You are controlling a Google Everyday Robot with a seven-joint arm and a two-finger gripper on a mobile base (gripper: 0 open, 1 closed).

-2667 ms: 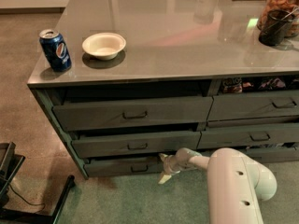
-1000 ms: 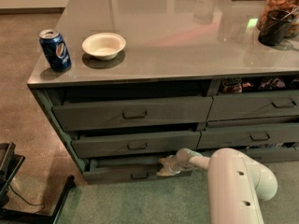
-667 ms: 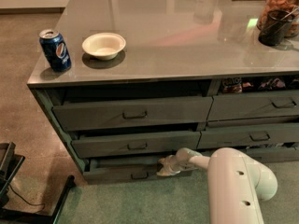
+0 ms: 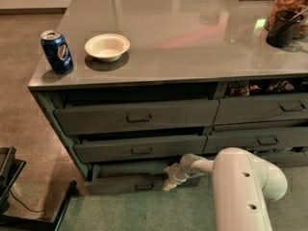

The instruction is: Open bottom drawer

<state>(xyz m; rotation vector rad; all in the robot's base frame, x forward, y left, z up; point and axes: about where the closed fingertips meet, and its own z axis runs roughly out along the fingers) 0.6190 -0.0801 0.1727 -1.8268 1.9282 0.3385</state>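
At the foot of the left 3-drawer stack: bottom drawer [image 4: 120,184], the slim front under the 2 taller ones. It is partly open, with a dark gap above it. The gripper [image 4: 169,178] is low against the right part of that front, just right of the bail handle [image 4: 144,186] and apparently not on it. It's open, not clamped on anything.

My read: the pull is in progress, with plenty of travel left. The contact is off-centre, so the drawer could rack. Pull straight out along the slides, slow and level, and watch for slip or binding. Don't lift into the middle drawer [image 4: 139,149].
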